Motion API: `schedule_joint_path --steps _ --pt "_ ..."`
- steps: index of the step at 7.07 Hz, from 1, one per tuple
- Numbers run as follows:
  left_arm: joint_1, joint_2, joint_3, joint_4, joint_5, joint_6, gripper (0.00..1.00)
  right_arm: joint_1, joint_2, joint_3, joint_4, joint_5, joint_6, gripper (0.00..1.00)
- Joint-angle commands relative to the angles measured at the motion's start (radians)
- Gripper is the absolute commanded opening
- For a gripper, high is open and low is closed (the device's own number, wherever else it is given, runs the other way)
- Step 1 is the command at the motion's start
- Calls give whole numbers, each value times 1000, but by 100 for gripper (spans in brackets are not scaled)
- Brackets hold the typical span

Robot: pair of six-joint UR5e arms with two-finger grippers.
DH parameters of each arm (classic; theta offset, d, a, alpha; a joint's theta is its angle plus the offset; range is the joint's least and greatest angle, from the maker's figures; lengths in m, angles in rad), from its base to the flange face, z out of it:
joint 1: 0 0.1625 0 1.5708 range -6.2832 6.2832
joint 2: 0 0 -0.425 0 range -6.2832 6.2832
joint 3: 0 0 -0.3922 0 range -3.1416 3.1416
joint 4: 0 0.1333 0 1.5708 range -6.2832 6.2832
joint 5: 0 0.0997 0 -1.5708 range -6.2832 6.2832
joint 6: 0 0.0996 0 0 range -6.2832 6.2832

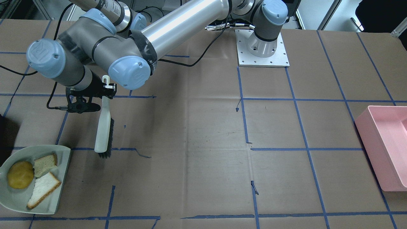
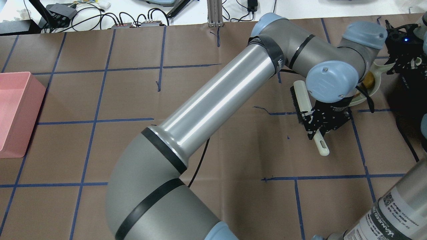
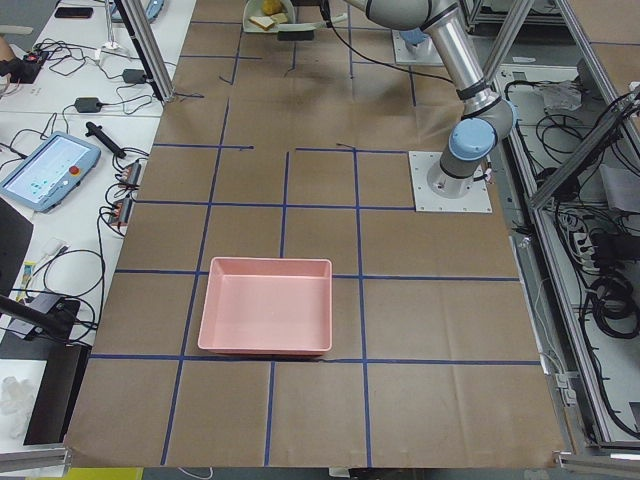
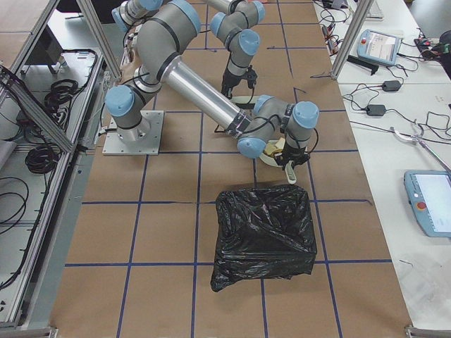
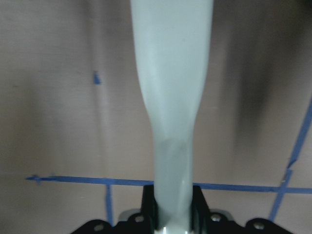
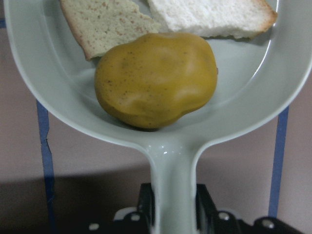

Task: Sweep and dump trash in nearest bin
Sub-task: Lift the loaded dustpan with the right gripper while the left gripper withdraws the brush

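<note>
A pale green dustpan (image 1: 60, 190) holds the trash: a yellow potato-like lump (image 1: 20, 174) and two pieces of white bread (image 1: 45, 164) with brown crust. The right wrist view shows the lump (image 6: 156, 80) and bread (image 6: 105, 22) inside the pan (image 6: 39, 73). My right gripper (image 6: 173, 209) is shut on the pan's handle. My left gripper (image 1: 108, 87) is shut on the handle of a white brush (image 1: 103, 133). The brush hangs bristle end down, just beside the pan. It also shows in the left wrist view (image 5: 170, 97) and the overhead view (image 2: 305, 100).
A black bag-lined bin (image 4: 264, 236) stands right beside the dustpan at the robot's right end of the table. A pink bin (image 1: 384, 146) sits at the far opposite end. The left arm stretches across the brown papered table with blue tape lines.
</note>
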Motion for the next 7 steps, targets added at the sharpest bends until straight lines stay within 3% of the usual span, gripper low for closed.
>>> schedule_joint_path --steps 1,4,7 --pt "34 173 -285 91 4 27 0 10 -1 1 2 14 0 0" --pt "39 375 -631 261 5 58 0 20 -8 1 14 46 0 0" --pt "38 603 -1015 509 24 69 0 20 -52 -2 66 82 5 0"
